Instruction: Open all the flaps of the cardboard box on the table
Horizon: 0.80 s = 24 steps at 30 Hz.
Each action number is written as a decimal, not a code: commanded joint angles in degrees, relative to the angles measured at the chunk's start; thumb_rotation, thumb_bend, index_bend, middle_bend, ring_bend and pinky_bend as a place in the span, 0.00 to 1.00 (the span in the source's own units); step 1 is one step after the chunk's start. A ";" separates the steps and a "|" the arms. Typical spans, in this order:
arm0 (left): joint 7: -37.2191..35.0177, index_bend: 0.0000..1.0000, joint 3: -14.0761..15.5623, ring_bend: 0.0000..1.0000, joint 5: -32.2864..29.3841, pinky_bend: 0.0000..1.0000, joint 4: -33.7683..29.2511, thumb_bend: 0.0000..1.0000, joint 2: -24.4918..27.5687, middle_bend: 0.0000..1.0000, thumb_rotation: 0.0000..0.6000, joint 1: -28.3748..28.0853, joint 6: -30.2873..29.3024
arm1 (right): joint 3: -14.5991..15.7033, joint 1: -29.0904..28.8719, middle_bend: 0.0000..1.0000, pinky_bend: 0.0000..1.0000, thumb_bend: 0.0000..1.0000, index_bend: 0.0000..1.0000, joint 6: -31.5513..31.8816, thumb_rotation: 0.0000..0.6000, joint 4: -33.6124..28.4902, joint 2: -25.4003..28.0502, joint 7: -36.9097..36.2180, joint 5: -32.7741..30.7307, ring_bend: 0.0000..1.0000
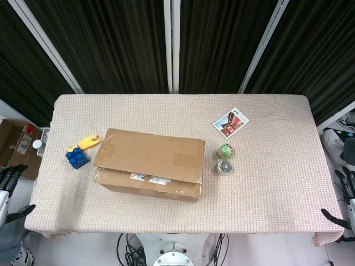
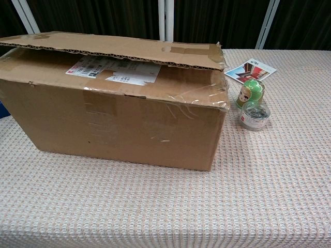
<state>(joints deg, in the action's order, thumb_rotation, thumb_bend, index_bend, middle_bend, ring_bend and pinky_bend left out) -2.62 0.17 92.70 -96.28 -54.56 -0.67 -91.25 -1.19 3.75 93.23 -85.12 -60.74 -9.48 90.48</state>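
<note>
Cardboard box [image 1: 148, 163] is seen mid-table, top flap partly raised. Left hand [image 1: 8, 185] and right hand [image 1: 348, 197] are held off the table edges, fingers spread, nothing grasped.

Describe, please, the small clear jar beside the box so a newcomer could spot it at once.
Start at the cardboard box in the middle of the table. Just off its right end sit two small jars, one behind the other. The clear jar is the nearer one, see-through with silvery contents, unlike the green jar behind it.

No legible text on box label [image 2: 116, 71]
</note>
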 commanded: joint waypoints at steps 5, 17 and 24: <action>0.37 0.10 0.11 0.12 -0.14 0.22 -0.25 0.00 -0.11 0.14 1.00 -0.03 0.28 | -0.09 -0.31 0.00 0.00 0.00 0.00 -0.65 1.00 -0.87 0.17 1.21 -0.22 0.00; 0.57 0.10 0.16 0.12 -0.28 0.22 -1.17 0.00 0.77 0.14 1.00 -0.23 0.72 | -0.78 -1.81 0.00 0.00 0.00 0.00 -0.91 1.00 -4.94 1.89 3.24 1.39 0.00; 0.69 0.10 0.12 0.12 -0.56 0.22 -1.28 0.00 1.03 0.14 1.00 -0.47 1.23 | -2.58 -7.83 0.00 0.00 0.00 0.00 -4.48 1.00 -17.38 6.07 12.66 8.70 0.00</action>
<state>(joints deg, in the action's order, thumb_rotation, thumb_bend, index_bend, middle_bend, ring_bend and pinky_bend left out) -1.93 0.28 92.14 -97.56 -53.53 -1.13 -90.02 -2.63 -0.72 91.19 -96.89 -56.95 -2.23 95.52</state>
